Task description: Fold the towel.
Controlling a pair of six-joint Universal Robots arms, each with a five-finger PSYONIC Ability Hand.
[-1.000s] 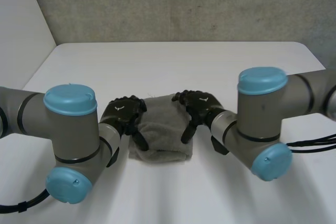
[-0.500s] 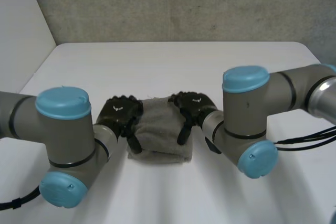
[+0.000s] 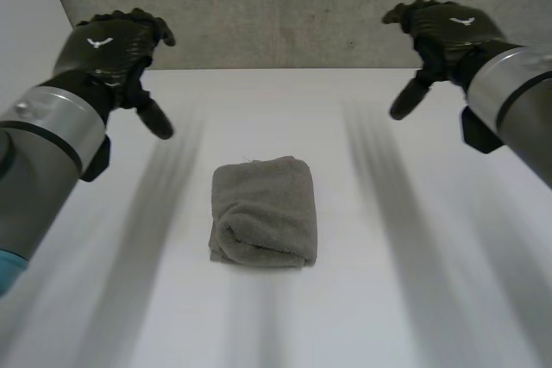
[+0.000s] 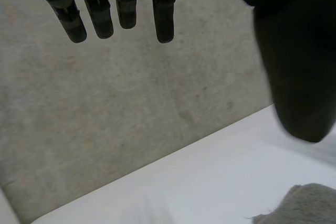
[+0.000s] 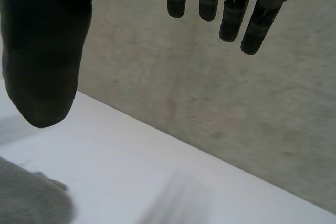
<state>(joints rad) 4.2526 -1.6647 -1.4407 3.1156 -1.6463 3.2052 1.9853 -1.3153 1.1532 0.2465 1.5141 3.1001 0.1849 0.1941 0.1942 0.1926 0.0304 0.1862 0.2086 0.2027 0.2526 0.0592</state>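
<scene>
Lying folded in a thick pad mid-frame on the table (image 3: 388,299), the towel (image 3: 263,211) looks soft, light and floppy, best pinched at an edge. At upper left and upper right, the left robot hand (image 3: 110,45) and right robot hand (image 3: 442,28) hover wide and empty.

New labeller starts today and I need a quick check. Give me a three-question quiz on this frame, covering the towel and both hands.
1. True or false: the left hand is pinching the towel.
2. The right hand is: A) open, raised clear of the towel; B) shut on the towel's edge; C) curled into an empty fist.
3. Fill in: the towel lies ____ into a compact bundle on the table.

Key: 1 false; 2 A; 3 folded.
</scene>
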